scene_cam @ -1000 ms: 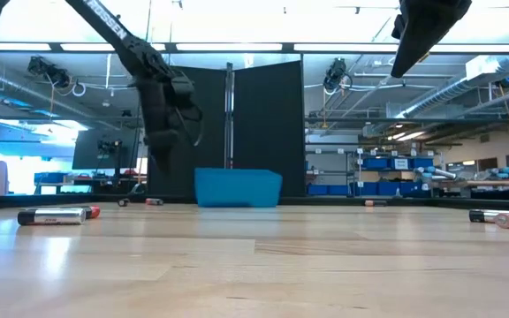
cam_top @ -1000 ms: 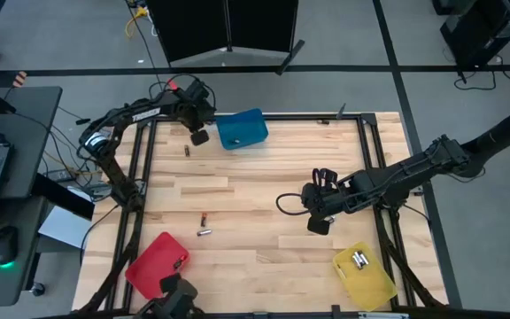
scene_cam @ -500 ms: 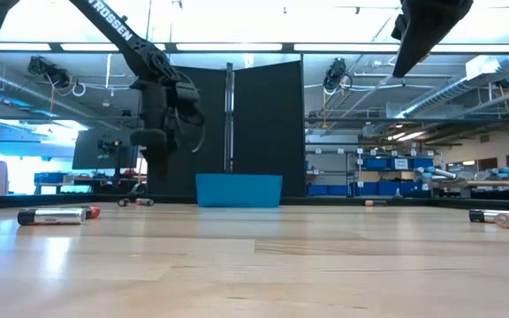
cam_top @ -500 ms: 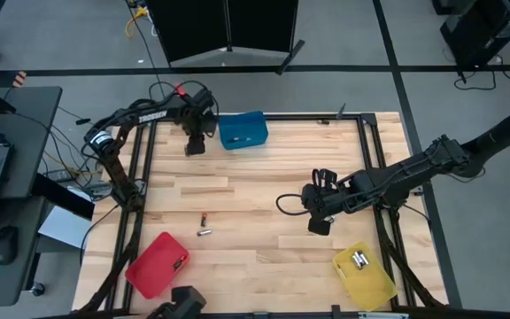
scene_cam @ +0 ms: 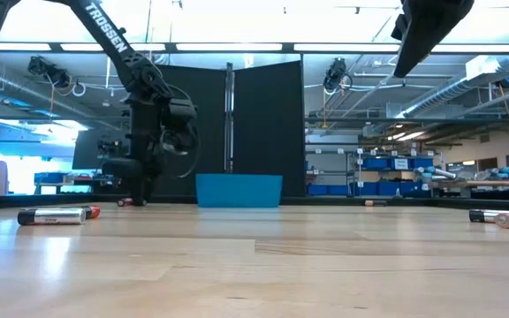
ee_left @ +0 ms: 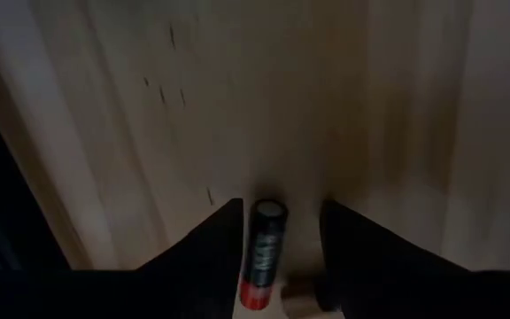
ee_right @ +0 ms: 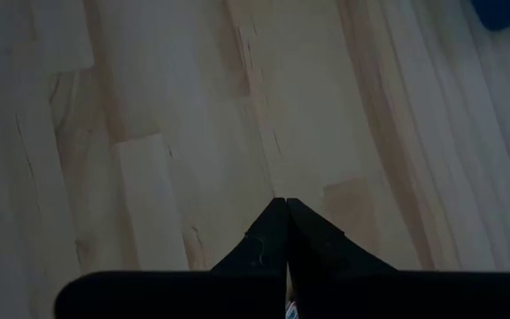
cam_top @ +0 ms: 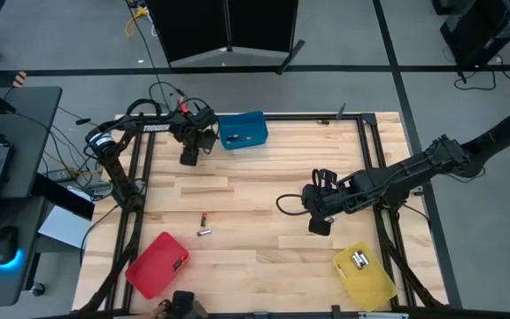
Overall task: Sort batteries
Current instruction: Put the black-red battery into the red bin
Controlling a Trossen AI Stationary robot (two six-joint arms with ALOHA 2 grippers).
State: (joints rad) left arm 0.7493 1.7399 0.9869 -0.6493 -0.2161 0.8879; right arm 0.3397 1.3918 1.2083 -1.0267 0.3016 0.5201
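1. Near the far-left corner of the table (cam_top: 273, 190), the left gripper (cam_top: 188, 157) is down at the wood with its jaws spread on either side of a dark battery (ee_left: 265, 252) with a red end (no contact is evident yet).
2. Keep the battery centred between the fingers (ee_left: 211, 257), lying along the gap, before closing; an off-centre pinch would probably roll it away.
3. Close gently, then lift straight up.
4. The blue bin (cam_top: 242, 130) sits just right of this gripper; the red bin (cam_top: 156, 263) and yellow bin (cam_top: 363, 270) lie at the near edge.
5. Two more batteries (cam_top: 204, 226) rest near the red bin.
6. The right gripper (cam_top: 318, 223) waits mid-table, jaws pressed together, empty.
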